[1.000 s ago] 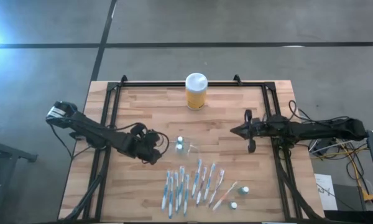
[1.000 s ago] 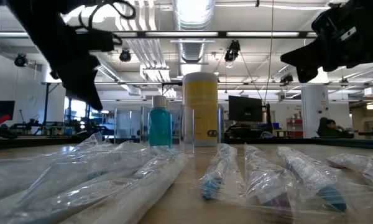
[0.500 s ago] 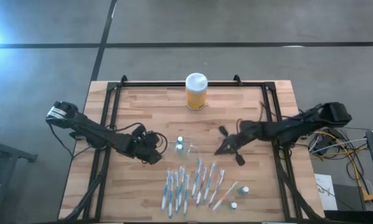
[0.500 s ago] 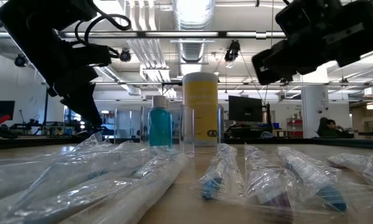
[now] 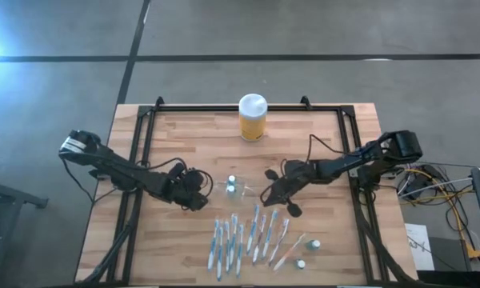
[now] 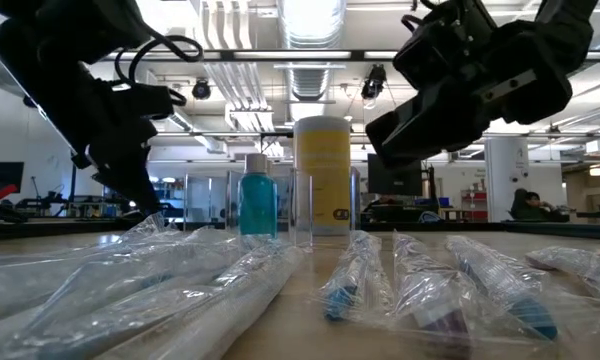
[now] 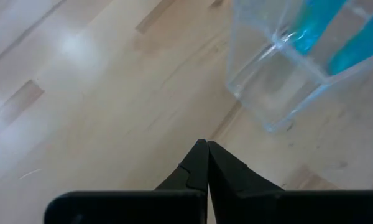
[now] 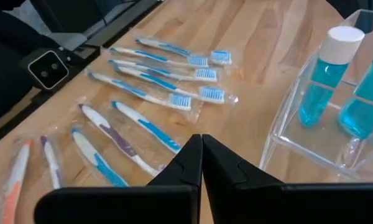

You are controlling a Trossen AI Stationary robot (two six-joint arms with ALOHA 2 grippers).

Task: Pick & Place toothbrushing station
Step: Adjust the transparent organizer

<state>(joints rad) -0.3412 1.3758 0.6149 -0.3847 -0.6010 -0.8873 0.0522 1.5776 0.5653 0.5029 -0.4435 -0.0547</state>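
Station [image 5: 242, 190] sits mid-table, ungrasped, bottles inside. Both my jaws are pressed together, empty: left gripper [image 5: 202, 194] just beside it, right gripper [image 5: 270, 192] near its other side. Picking remains.

Both arms are matte black all over, built from slim tube-like links with chunkier blocky joints. The left arm [image 5: 128, 172] has a light grey or silvery patch at its base end and thin black cables looping loose around the wrist. The right arm [image 5: 360, 160] has the same loose cable loops by its wrist, plus a rounded bulky joint at its outer end. Up close, the left gripper [image 7: 203, 163] and right gripper [image 8: 201, 154] each end in two smooth black wedge-shaped jaws tapering to a sharp tip, on a flat black crossbar.
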